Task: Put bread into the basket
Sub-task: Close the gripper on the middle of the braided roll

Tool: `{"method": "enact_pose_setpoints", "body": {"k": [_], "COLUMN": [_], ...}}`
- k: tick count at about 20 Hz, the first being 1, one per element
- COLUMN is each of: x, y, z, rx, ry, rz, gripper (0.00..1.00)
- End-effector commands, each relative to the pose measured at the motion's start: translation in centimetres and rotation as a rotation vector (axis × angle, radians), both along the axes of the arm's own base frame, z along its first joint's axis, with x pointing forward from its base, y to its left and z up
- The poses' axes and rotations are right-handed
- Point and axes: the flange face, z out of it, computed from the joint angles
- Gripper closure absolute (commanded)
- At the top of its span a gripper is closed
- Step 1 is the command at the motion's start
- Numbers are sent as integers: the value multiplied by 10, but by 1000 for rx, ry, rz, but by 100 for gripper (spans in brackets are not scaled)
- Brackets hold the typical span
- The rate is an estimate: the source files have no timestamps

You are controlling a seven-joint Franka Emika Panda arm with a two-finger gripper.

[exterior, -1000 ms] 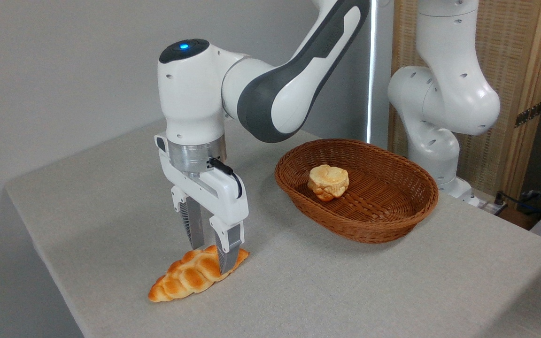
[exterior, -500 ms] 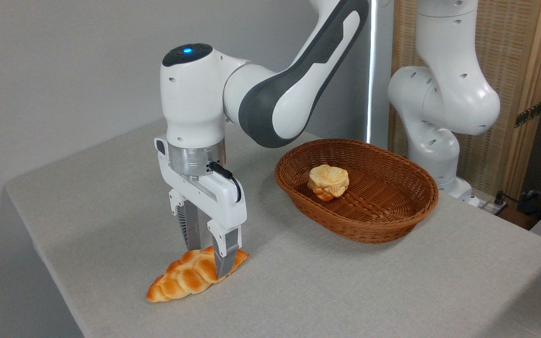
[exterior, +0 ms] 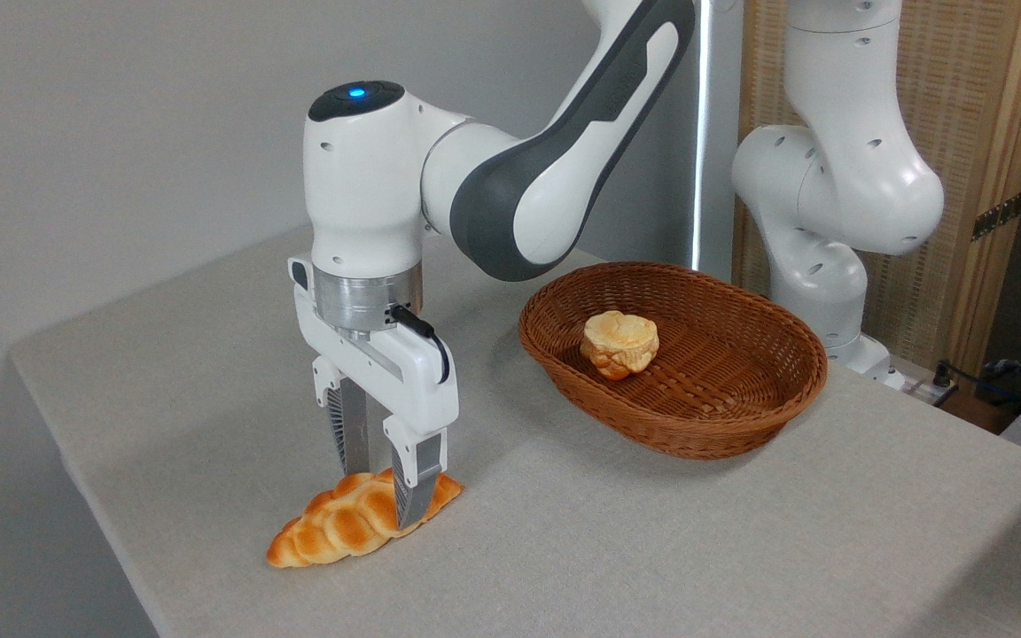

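Observation:
The bread (exterior: 329, 534), a braided golden-orange loaf, lies near the table's front-left edge with its left tip pointing down-left. My gripper (exterior: 380, 498) points straight down over the loaf's right half. One finger is behind the loaf and one in front, and the gripper is wide open. The loaf's underside still looks to be on the cloth. The brown wicker basket (exterior: 683, 443) stands apart to the right, further back on the table.
A small pale round bun (exterior: 619, 344) sits inside the basket's left part. The robot's white base column (exterior: 830, 221) rises behind the basket. The table's left edge (exterior: 76, 461) runs close to the loaf. Cables and a wooden screen are at the far right.
The gripper has shifted a little to the left, and the loaf between its fingers has moved left with it. The basket and the bun have stayed put.

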Motion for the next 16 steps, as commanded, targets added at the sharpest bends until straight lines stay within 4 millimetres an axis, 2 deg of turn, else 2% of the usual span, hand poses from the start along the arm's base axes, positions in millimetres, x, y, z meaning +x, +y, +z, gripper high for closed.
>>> {"method": "enact_pose_setpoints", "body": {"k": [1,3,6,8,10,16], "x": [1,1,1,1,1,1], "y": [1,1,1,1,1,2], "z": [-4,-4,-4,-5,-5,-5], "rx": [4,4,7,9,9,9], "ry": [-16,-16,-17,-16,-16,-13], "rz": [-11,-11,-33,-45,-45,-43], "gripper": [0,1,29,40,45,46]}}
